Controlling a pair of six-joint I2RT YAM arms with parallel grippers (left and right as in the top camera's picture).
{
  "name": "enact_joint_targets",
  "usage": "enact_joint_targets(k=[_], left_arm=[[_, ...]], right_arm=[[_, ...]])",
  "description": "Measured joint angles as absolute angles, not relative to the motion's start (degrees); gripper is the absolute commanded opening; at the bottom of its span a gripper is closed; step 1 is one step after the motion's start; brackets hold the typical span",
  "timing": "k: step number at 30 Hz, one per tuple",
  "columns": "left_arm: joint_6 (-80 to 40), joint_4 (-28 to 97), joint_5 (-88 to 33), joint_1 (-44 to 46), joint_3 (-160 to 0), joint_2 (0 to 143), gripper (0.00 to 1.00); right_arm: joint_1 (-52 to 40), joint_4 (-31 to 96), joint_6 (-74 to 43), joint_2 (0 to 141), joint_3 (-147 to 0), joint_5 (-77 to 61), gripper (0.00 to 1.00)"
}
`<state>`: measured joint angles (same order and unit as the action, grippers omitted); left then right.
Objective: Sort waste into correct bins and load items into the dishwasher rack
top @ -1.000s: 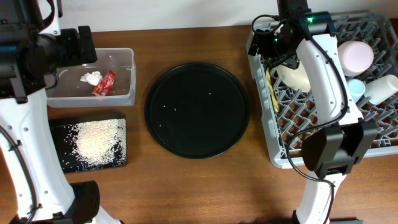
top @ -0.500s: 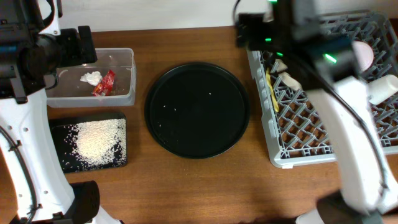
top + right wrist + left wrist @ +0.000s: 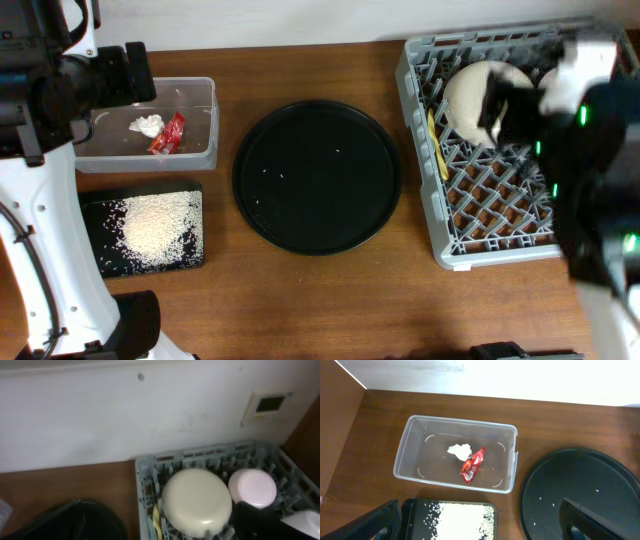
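The grey dishwasher rack (image 3: 470,215) stands at the right. The large cream bowl (image 3: 478,92) lies upside down in it, with a yellow utensil (image 3: 434,140) beside it. The right wrist view shows the cream bowl (image 3: 197,502), the pink bowl (image 3: 252,488), the yellow utensil (image 3: 156,519) and a white cup (image 3: 306,522). My right arm (image 3: 590,130) is blurred over the rack's right side; its gripper (image 3: 160,527) is open and empty. The clear tub (image 3: 415,442) holds the tissue scrap (image 3: 460,450) and the red wrapper (image 3: 472,463). Rice (image 3: 460,521) lies in the black rectangular tray (image 3: 95,250). My left gripper (image 3: 479,512) is open near the clear tub.
A large round black tray (image 3: 317,177) with a few stray rice grains sits in the middle of the wooden table. A white wall runs along the back edge. The blurred right arm hides the cups in the overhead view.
My right arm has swung from the rack's far left corner across to its right side and come up toward the camera, uncovering the cream bowl. The left arm has not moved.
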<state>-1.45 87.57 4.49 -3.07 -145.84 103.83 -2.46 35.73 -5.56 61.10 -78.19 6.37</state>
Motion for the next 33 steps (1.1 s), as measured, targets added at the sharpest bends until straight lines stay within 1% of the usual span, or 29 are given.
enact_joint_targets(k=[5,7,11,15,23,28,33], left_arm=[[-1.58,87.57,4.49,-3.07,-145.84,103.83,0.99],[-1.58,87.61,4.47,-3.07,-145.84,103.83,0.99],[-1.58,87.59,4.49,-3.07,-145.84,103.83,0.99],[-1.58,87.57,4.49,-3.07,-145.84,103.83,0.99],[-1.58,87.59,4.49,-3.07,-145.84,103.83,0.99],[-1.58,87.59,4.49,-3.07,-145.84,103.83,0.99],[-1.58,87.57,4.49,-3.07,-145.84,103.83,0.99]], right_arm=[[-1.85,28.18,-5.52,42.17,-54.02,5.43,0.98],[-1.85,22.87,-5.52,34.54,-43.92,5.15,0.98],[-1.85,9.74,-5.67,23.0,-26.55,4.8,0.98],[-1.85,3.75,-6.68,13.93,-14.22,4.8,0.98],[-1.85,0.51,-7.49,1.08,-5.76,4.86,0.98],[-1.85,-0.73,-7.55,0.69,-0.93,4.84,0.98],[-1.85,-0.45,-7.57,0.69,-0.58,4.84,0.98]])
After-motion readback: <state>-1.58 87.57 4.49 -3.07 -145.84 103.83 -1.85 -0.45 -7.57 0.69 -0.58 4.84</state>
